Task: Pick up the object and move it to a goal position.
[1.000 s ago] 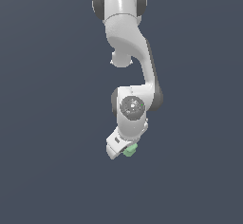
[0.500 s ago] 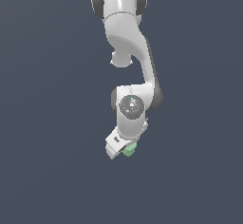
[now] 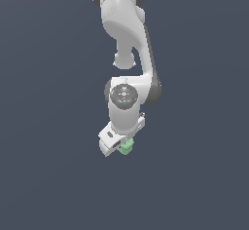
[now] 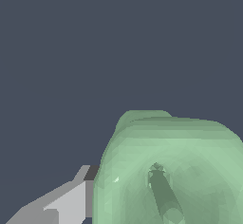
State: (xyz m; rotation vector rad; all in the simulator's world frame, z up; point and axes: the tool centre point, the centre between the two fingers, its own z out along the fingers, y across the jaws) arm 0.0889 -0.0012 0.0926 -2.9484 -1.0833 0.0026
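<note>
My gripper [image 3: 121,148] hangs at the low end of my arm [image 3: 127,39], and the cup [image 3: 126,147] sits right at its tip, on the exterior view's right side of the white hand. That is the relation the coming move turns on: the cup is not off to one side waiting to be reached, it is pressed up against my fingers, so I judge the carry to the goal depends on it keeping that seat, not on any new approach.

In the exterior view only a small green corner of the cup peeks out from under the hand. I see no table or floor beneath it, just flat dark background, so I cannot tell how high it hangs. No goal marker shows in either view.

The wrist view gives what the outside camera cannot. The cup [image 4: 171,171] fills the near part of that picture, its round hollow facing the camera with a dark stub inside it. One grey finger [image 4: 71,201] lies against its side, touching. The other finger is out of sight behind the green body, so I read my fingers as clamped on the cup, though only one contact is visible.
</note>
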